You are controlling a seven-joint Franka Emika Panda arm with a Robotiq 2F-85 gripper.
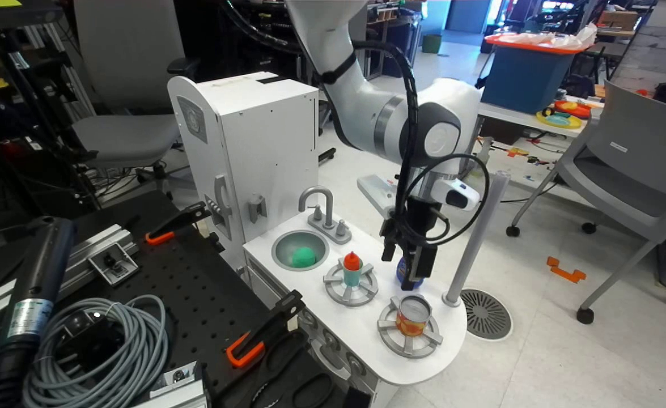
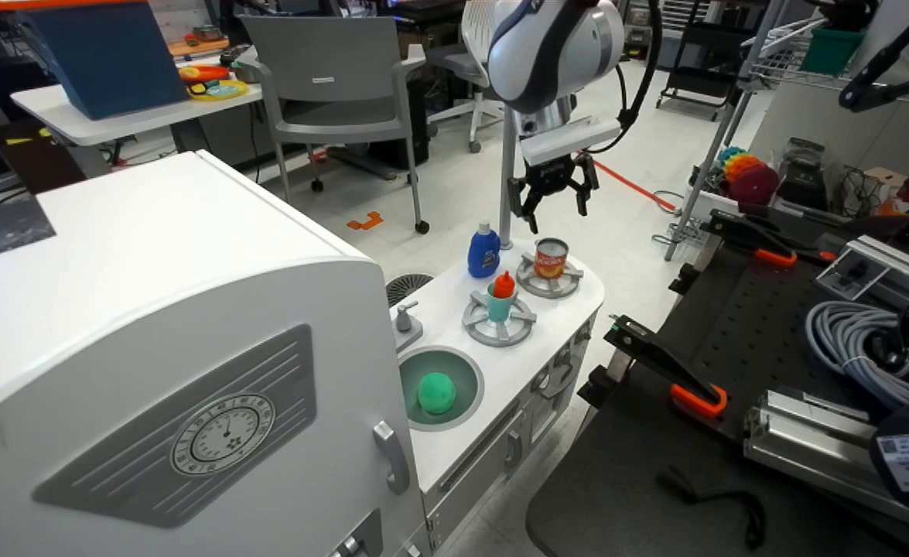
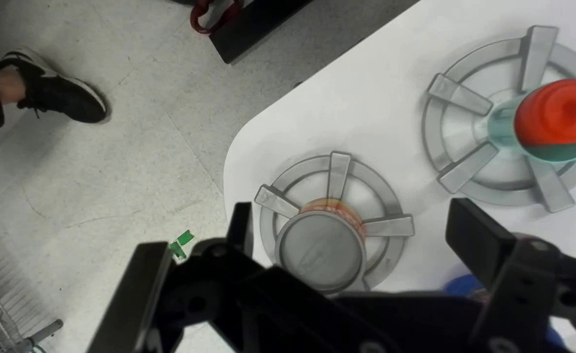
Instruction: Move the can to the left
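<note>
In an exterior view, the can (image 1: 412, 319) stands upright on a grey burner (image 1: 409, 348) on the tabletop (image 1: 355, 326), below the claw (image 1: 398, 271). In an exterior view, a blue bottle (image 2: 484, 254) and a red-topped teal cup (image 2: 499, 307) stand near the can. In the wrist view, the can lies between the widely parted, unloaded fingers (image 3: 479, 240), nearer the picture-left one; the blue bottle beside the opposite finger may obstruct descent.

There are two burners (image 2: 503, 333), one can (image 2: 551, 261), one cup (image 2: 498, 309), one blue bottle (image 2: 483, 254).

blue bottle (image 3: 462, 285) partly behind pincer (image 3: 351, 228), wrist view
</note>
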